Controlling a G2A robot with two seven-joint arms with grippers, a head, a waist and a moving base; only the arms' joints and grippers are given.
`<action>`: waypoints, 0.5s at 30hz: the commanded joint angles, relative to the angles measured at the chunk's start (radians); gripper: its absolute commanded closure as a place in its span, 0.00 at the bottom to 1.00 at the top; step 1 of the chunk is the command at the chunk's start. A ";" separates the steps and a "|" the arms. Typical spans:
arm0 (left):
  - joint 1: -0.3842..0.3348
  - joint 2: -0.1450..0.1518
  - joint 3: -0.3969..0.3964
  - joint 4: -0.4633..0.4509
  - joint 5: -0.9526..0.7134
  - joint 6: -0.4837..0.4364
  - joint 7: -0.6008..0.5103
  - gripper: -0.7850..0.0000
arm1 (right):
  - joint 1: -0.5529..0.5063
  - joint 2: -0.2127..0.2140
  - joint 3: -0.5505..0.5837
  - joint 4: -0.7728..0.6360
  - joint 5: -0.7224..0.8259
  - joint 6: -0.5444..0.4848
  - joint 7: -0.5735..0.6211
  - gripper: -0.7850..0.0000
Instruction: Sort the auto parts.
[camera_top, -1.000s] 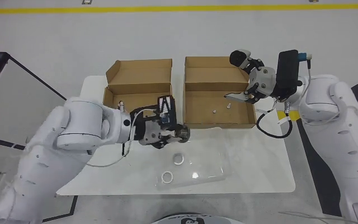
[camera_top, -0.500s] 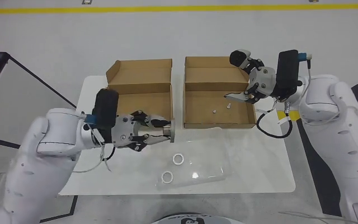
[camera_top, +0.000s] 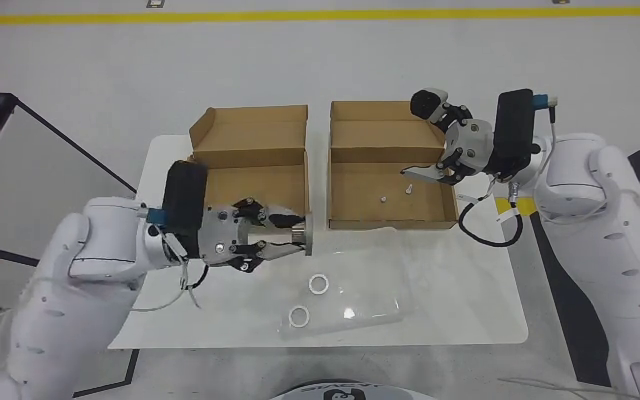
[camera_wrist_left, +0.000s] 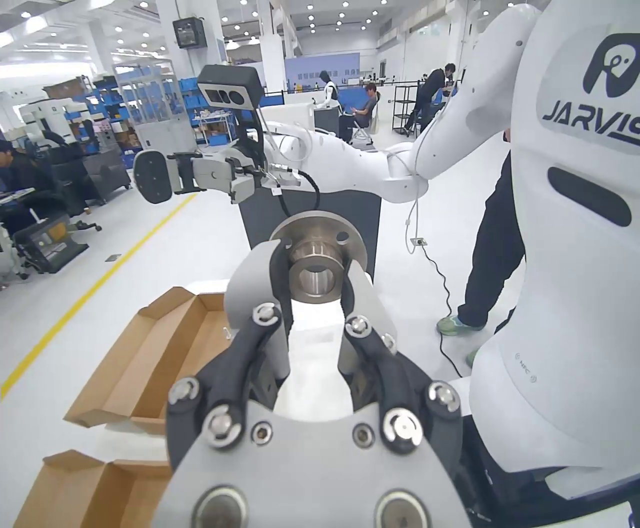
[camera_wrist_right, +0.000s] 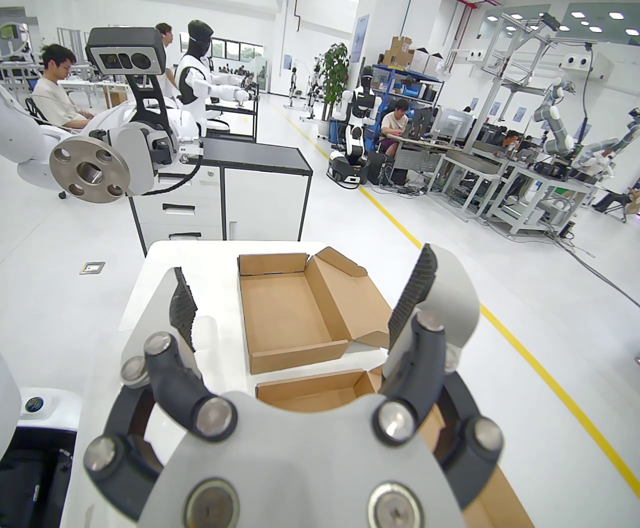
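Step in hand: judged to be carrying the flanged metal hub to a box; not yet released.
Left gripper: clamped on the hub's narrow neck, with the bolt-hole plate pointing away from the wrist and the bore lying level.
Hub location: in the air above the tabletop, just off the front right corner of the left cardboard box.
Right gripper: fingers spread with nothing between them, over the right edge of the right cardboard box.
Box contents: the right box holds a small bolt and another small piece; the left box looks bare, so it is the likely home for the hub.
Left on the table: two white rings near the front edge, beside a clear plastic bag.
Doing it well: lift over the front wall and centre the hub above the box floor. Turn the wrist so the plate faces down, lower it close, then let go.
Risk: the part looks heavy and the grip on the neck is short, so swing slowly. A high drop could dent the cardboard or shift the box.
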 joint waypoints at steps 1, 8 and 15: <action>0.000 0.000 0.000 0.000 0.000 0.000 0.000 1.00 | 0.000 0.000 0.000 0.000 0.000 0.000 0.000 0.00; 0.029 -0.016 0.072 0.024 -0.227 0.000 0.217 1.00 | 0.000 0.000 0.000 0.000 0.000 0.000 0.000 0.00; 0.006 -0.034 0.147 0.011 -0.333 0.000 0.339 1.00 | 0.000 0.000 0.000 0.000 0.000 0.000 0.000 0.00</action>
